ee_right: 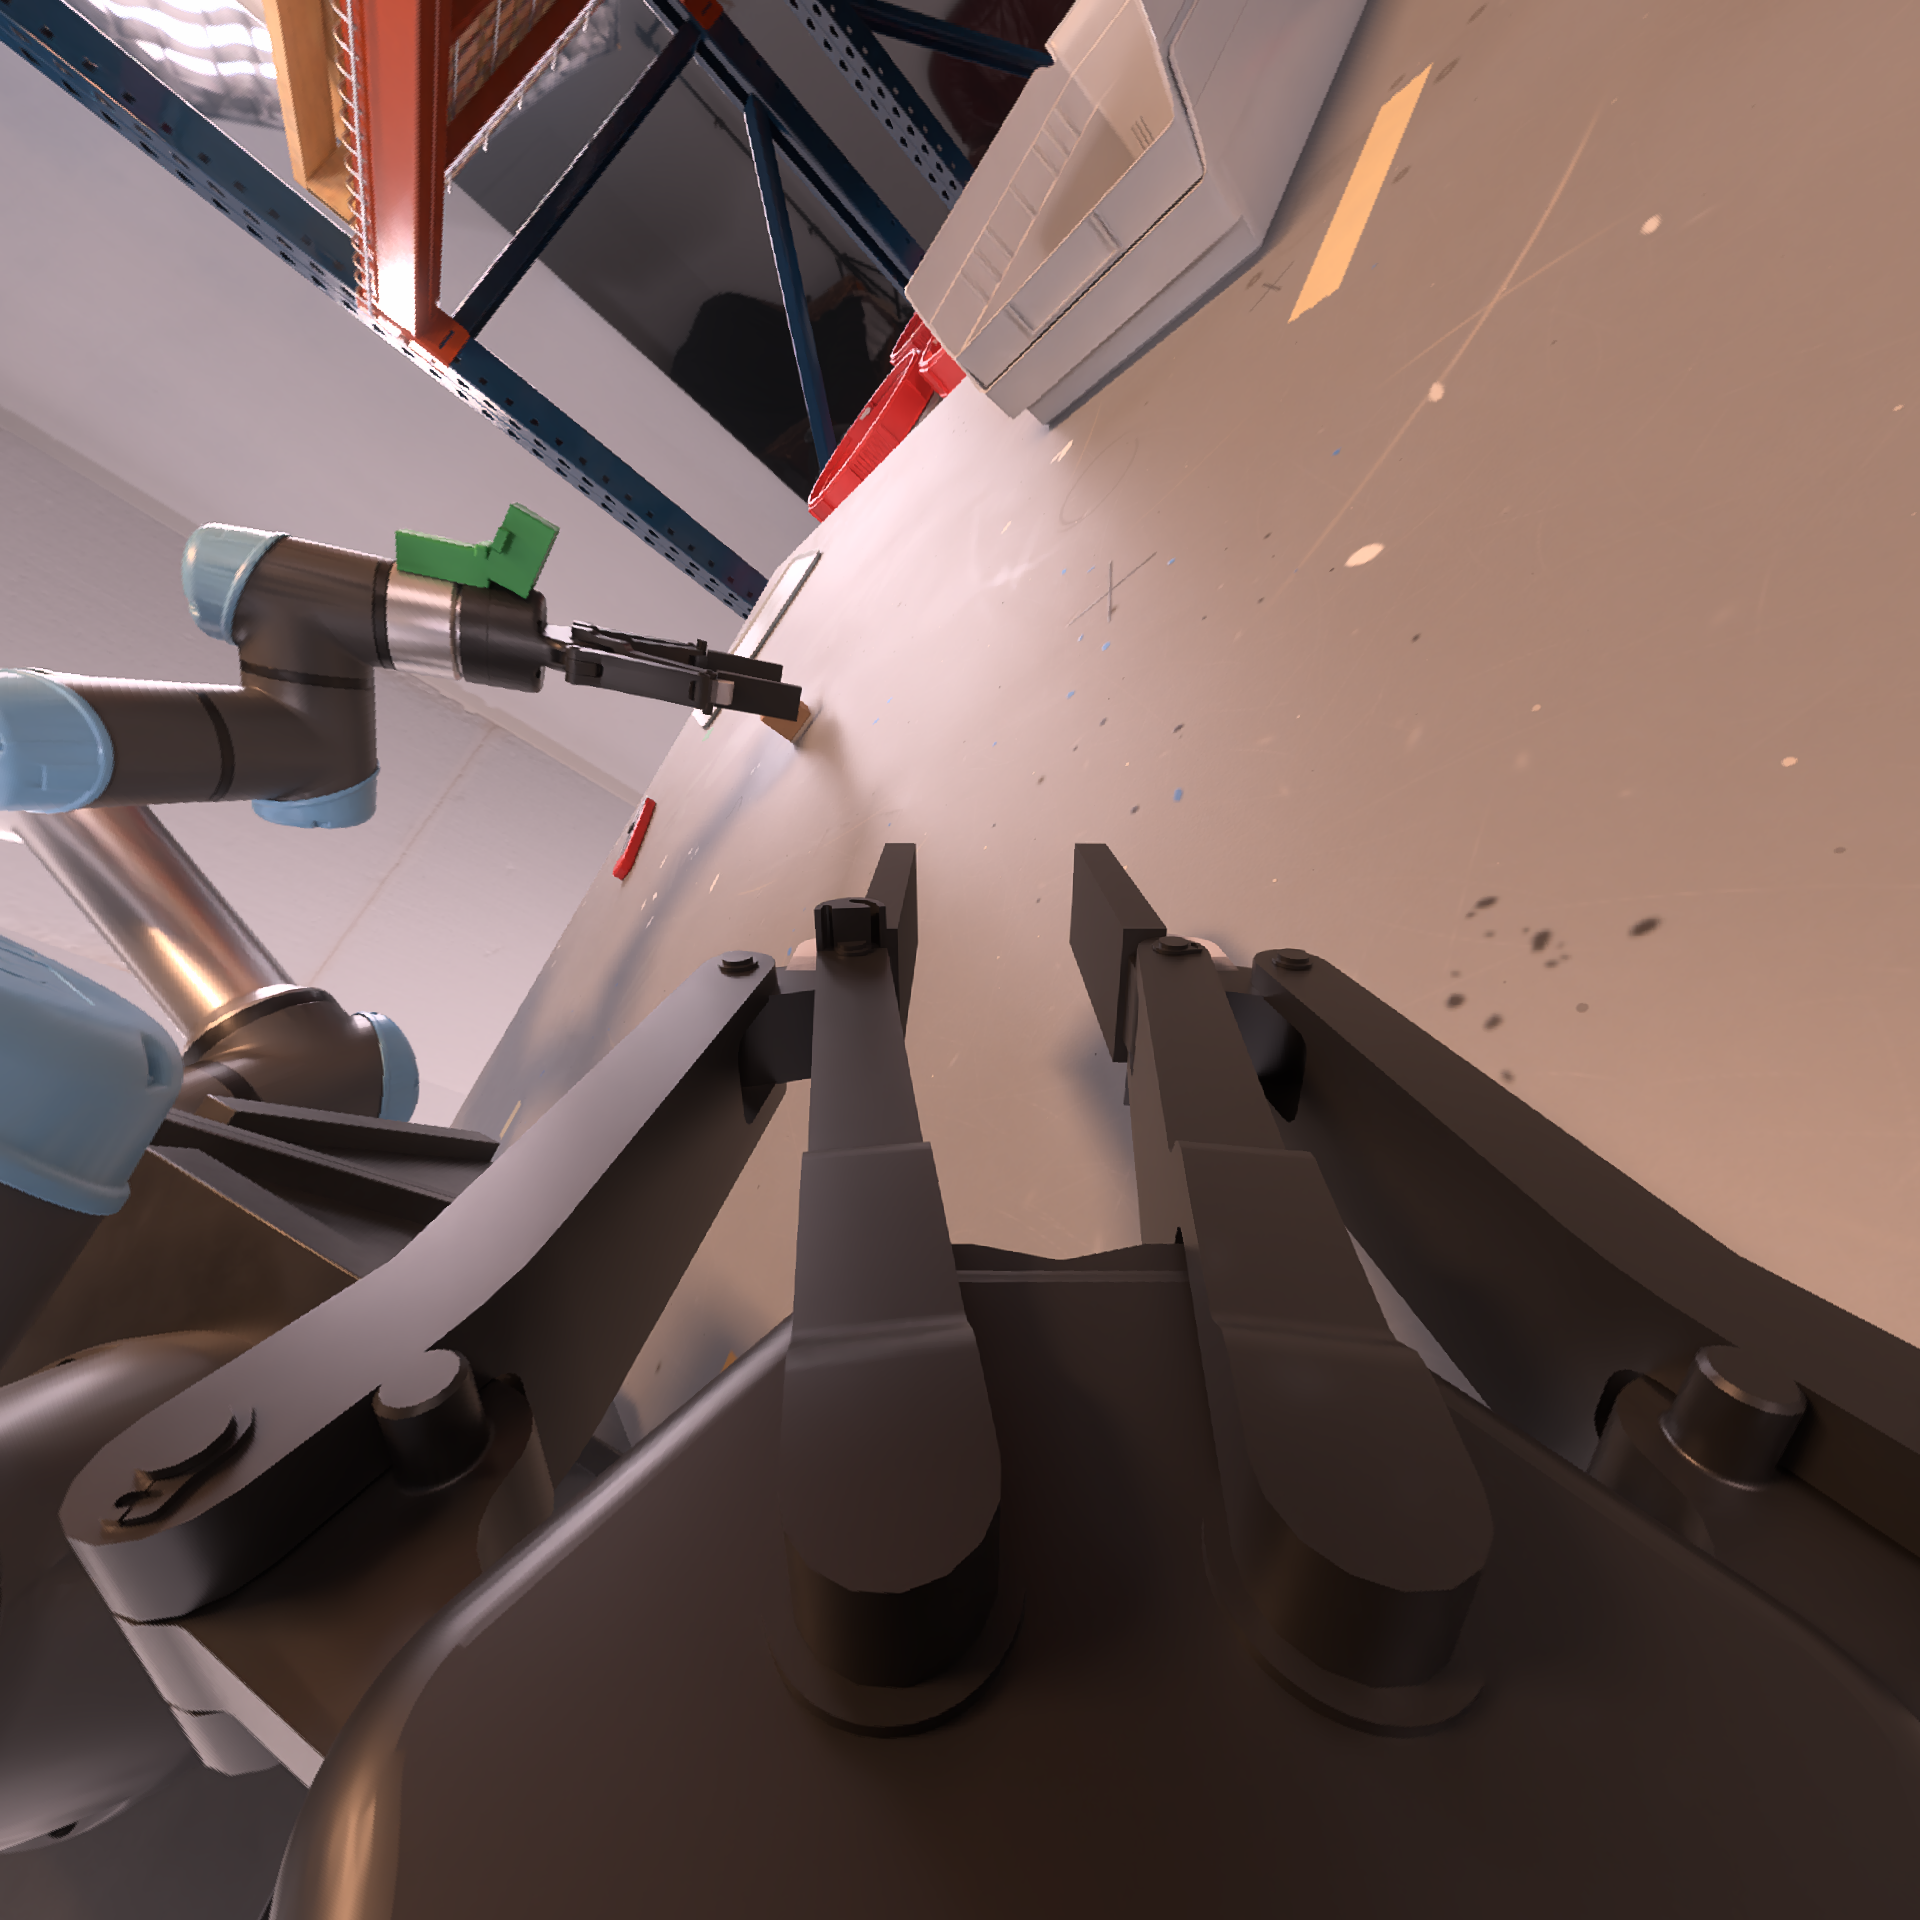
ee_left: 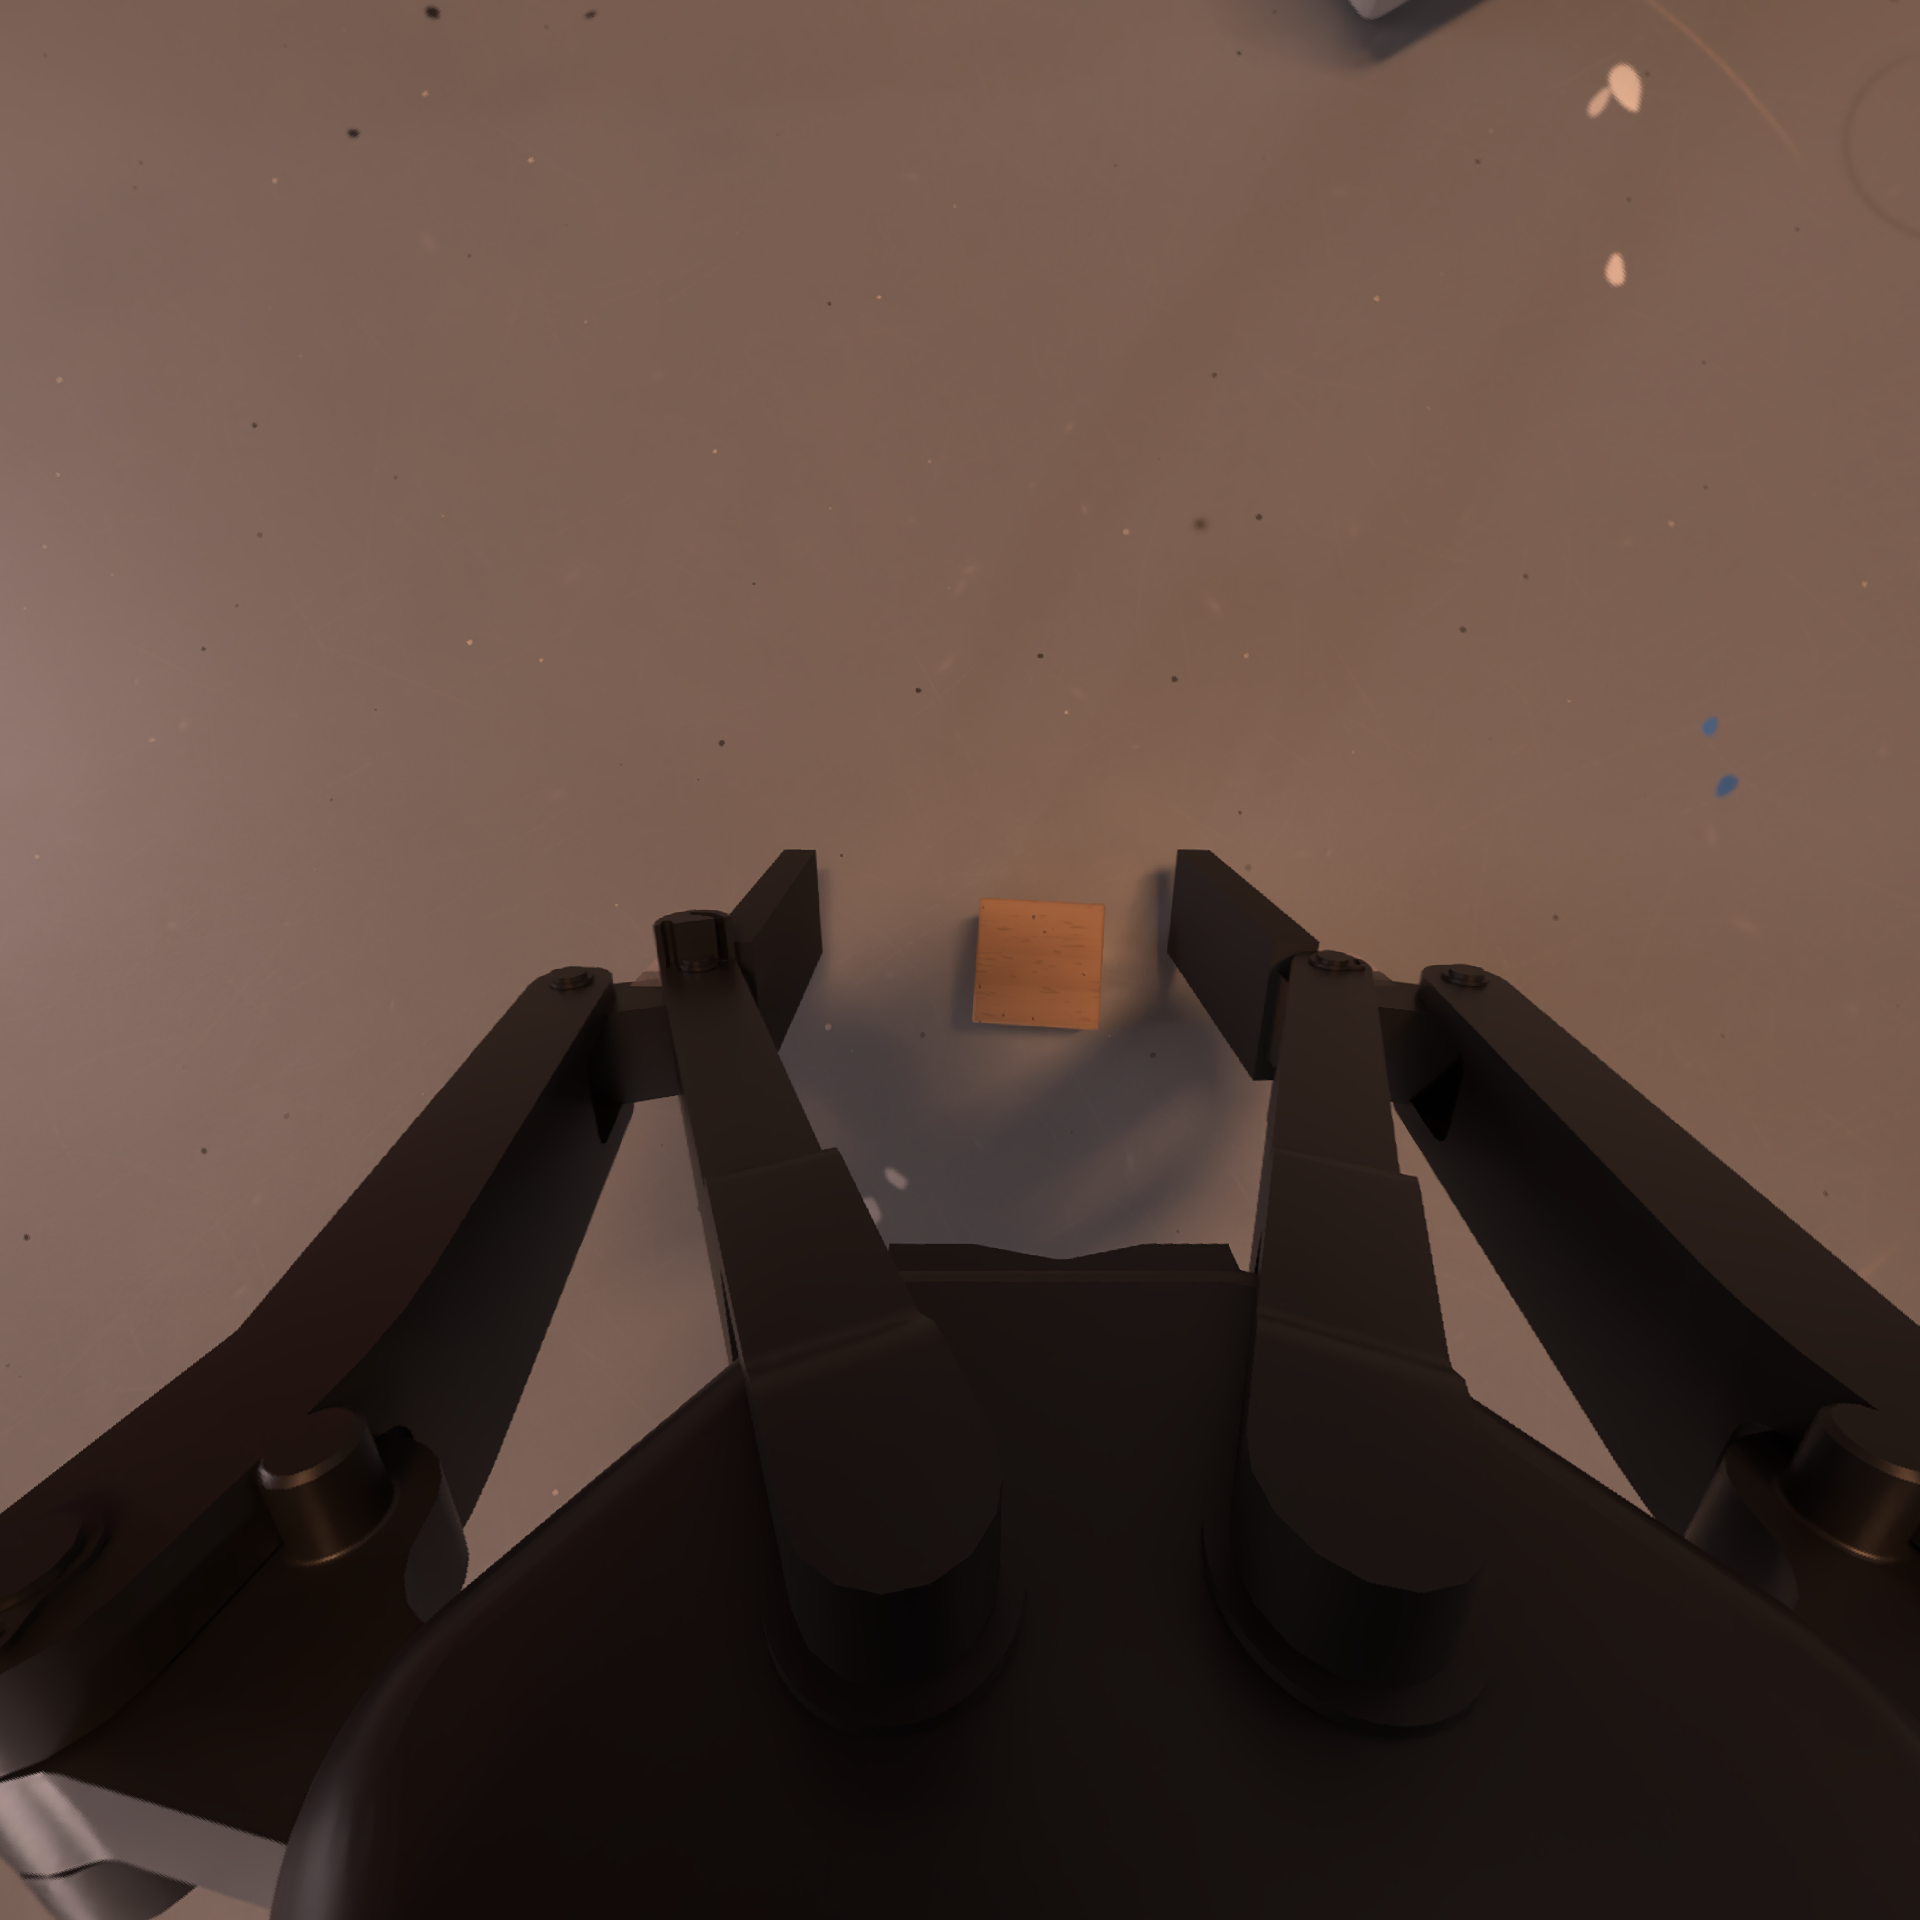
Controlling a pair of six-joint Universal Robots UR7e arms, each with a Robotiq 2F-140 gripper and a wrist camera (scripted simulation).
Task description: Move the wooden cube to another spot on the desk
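Note:
The small wooden cube point(ee_left: 1038, 965) sits on the beige desk point(ee_left: 935, 468). My left gripper point(ee_left: 994, 914) is open and points straight down over it. The cube lies between the two fingers, nearer the right one, with a gap on each side. In the right wrist view the left gripper point(ee_right: 774, 696) shows far off with its fingertips at the cube point(ee_right: 795, 727), which is mostly hidden behind them. My right gripper point(ee_right: 994, 883) is open and empty, low over a bare part of the desk point(ee_right: 1351, 727).
A white box-shaped device point(ee_right: 1091, 208) stands at the far end of the desk, its corner showing in the left wrist view point(ee_left: 1392, 16). A red basket point(ee_right: 883, 426) lies beside it. A flat red piece point(ee_right: 634, 836) and a pale flat panel point(ee_right: 774, 613) lie near the desk edge. Blue shelving point(ee_right: 582, 436) stands beyond.

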